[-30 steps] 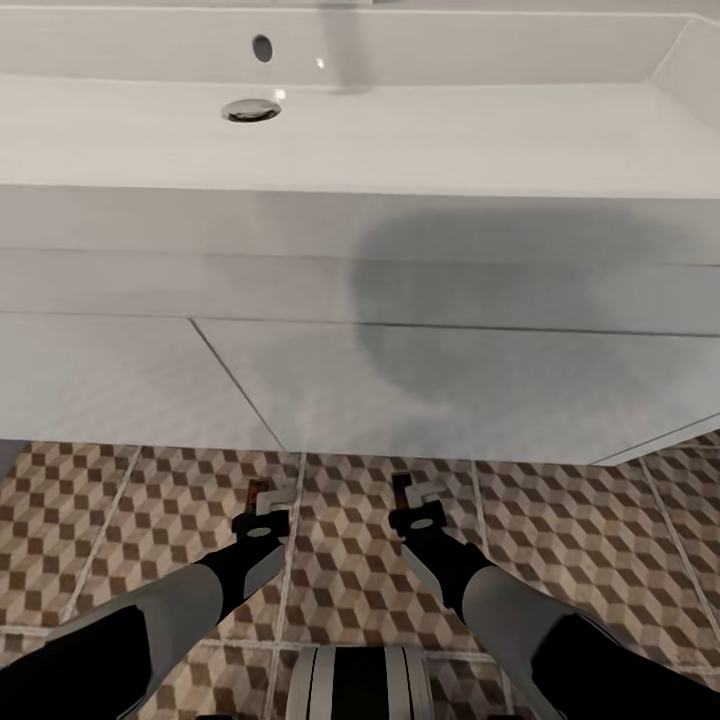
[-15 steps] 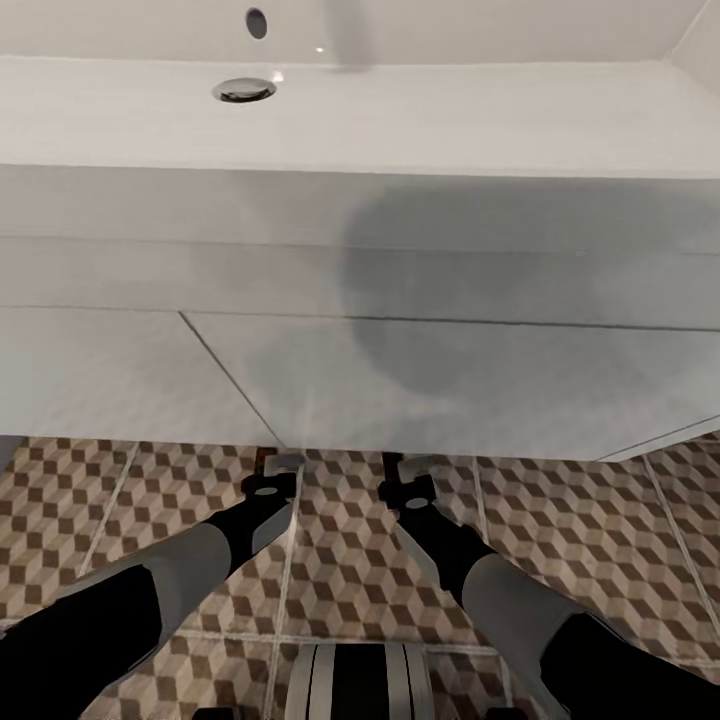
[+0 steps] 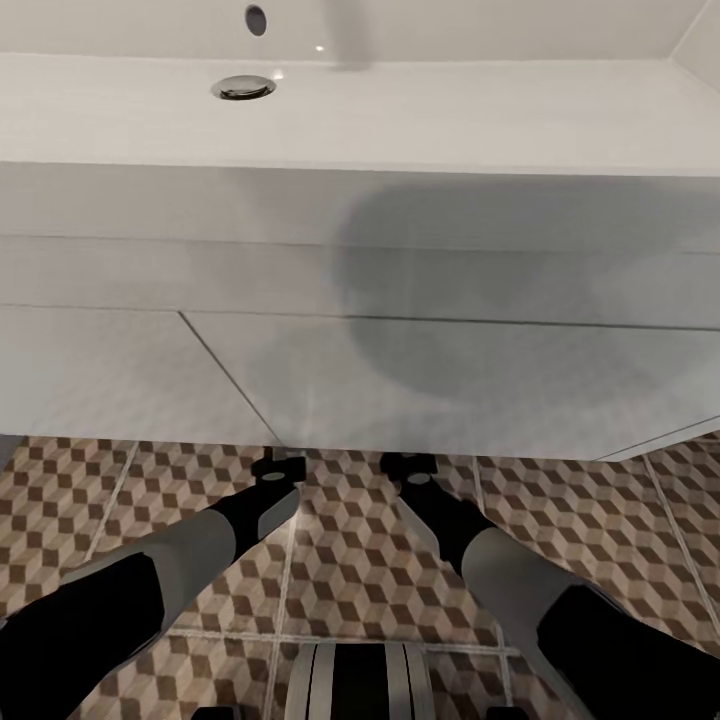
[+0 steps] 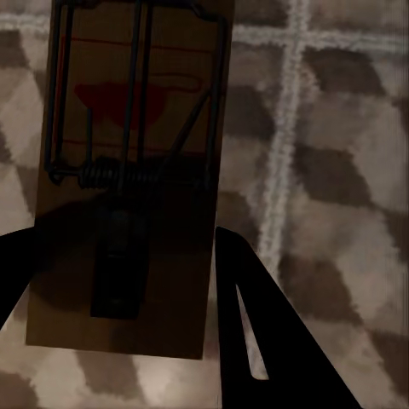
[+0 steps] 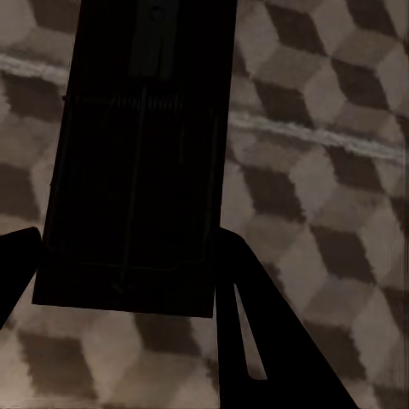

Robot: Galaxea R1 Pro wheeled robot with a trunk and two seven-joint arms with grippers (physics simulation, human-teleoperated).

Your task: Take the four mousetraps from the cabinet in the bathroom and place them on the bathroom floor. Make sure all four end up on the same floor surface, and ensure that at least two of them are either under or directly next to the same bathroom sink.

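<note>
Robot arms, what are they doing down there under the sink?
The robot is reaching both arms low toward the base of the white sink. Its left hand holds a mousetrap, and its right hand holds another mousetrap. Both traps hang just over the patterned tile floor, right at the foot of the sink cabinet. Neither trap has been let go yet.

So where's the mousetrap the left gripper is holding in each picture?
Head view: hidden beyond the left gripper, under the vanity edge.
Left wrist view: left mousetrap in the middle, between the fingers.
Right wrist view: that is the other mousetrap.
Shared landmark: cube-pattern floor grout lines.
</note>
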